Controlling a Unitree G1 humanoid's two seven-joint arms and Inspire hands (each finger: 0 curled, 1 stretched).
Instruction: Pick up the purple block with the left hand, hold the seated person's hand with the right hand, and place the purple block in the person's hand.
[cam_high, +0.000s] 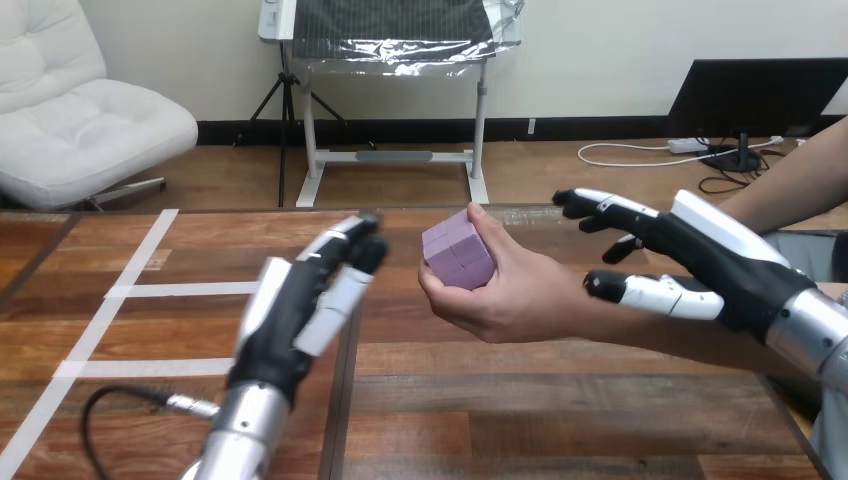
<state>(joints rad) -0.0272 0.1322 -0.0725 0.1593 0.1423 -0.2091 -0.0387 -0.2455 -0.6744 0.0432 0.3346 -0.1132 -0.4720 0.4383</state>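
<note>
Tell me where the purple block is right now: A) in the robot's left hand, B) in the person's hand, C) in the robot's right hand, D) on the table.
B: the person's hand is curled round the purple block, with the left hand open beside it, not touching.

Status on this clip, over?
Left hand open, empty. Right hand open, by the person's wrist. Purple block in the person's hand. Nothing in the way.

Purple block (458, 252) matt, smooth; table (560, 400) glossy wood planks; robot hand (300, 310) shells glossy plastic, forearm brushed metal.
</note>
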